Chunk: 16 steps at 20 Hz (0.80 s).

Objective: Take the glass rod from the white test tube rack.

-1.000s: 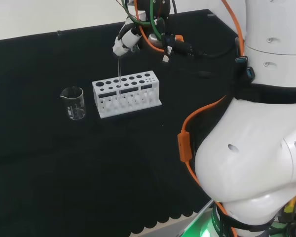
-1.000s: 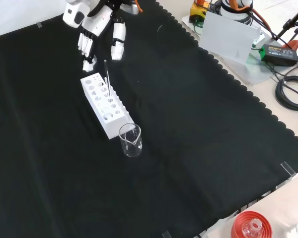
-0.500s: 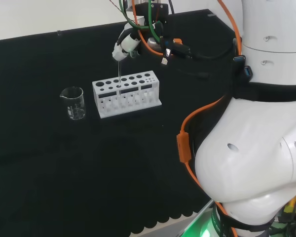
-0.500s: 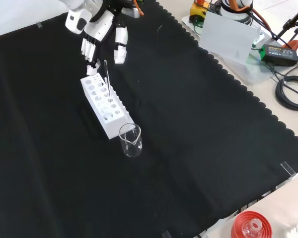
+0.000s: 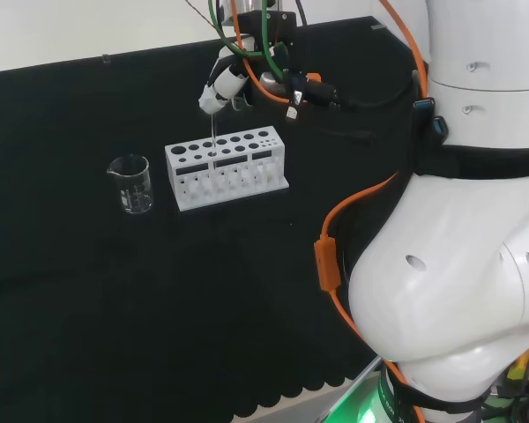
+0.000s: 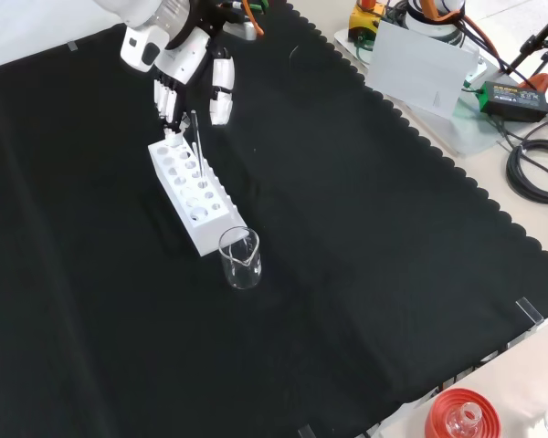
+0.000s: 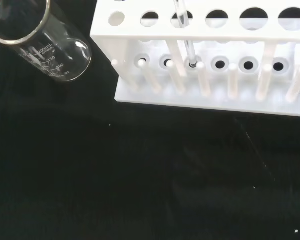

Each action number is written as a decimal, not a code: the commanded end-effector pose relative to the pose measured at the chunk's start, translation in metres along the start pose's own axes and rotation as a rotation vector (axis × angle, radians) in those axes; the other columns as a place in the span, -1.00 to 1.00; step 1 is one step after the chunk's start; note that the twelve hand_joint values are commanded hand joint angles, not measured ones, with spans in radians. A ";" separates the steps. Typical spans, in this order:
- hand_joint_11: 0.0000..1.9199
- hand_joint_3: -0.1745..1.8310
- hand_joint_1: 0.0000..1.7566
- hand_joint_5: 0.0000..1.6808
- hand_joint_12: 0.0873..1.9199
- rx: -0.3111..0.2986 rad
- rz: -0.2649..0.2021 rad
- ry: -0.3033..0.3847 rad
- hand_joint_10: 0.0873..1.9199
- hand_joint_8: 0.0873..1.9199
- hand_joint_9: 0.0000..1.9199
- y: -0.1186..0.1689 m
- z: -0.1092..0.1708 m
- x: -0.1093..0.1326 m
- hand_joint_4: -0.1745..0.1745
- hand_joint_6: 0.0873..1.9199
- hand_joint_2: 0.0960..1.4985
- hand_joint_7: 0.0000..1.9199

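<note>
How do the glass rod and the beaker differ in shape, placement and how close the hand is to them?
The glass rod is a thin stick; the beaker is a wide open cup. The rod stands in a hole of the white test tube rack, leaning slightly; the beaker stands upright on the black cloth beside the rack's end. The hand is by the rod's top, well away from the beaker. Both are clear.

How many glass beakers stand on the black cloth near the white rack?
1. The beaker stands on the black cloth just off one short end of the white test tube rack, left of it in the head view. Other clear ware could go unnoticed.
</note>
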State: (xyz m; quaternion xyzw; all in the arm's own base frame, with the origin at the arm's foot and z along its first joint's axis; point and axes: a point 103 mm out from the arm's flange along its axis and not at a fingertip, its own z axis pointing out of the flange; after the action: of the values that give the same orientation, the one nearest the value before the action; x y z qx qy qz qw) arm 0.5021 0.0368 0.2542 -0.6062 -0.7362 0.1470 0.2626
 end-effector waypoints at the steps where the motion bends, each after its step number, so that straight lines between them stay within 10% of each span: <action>1: -0.31 -1.00 -0.32 -0.37 0.35 0.003 0.005 -0.005 -0.20 -0.18 -0.26 0.003 0.000 0.002 -0.50 -1.00 0.45 -0.55; 8: -0.14 -1.00 -0.26 -0.25 0.28 -0.015 0.014 -0.004 -0.26 -0.20 -0.10 0.008 0.000 0.004 -0.76 -0.94 0.45 -0.33; 16: 0.05 -1.00 -0.10 -0.26 0.21 -0.051 -0.003 -0.029 -0.32 -0.20 0.09 0.021 -0.001 0.012 -1.00 -0.43 0.43 -0.13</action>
State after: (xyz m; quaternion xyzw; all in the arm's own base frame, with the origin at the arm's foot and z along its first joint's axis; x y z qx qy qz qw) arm 0.5134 0.0463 0.2484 -0.6124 -0.7388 0.1365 0.2461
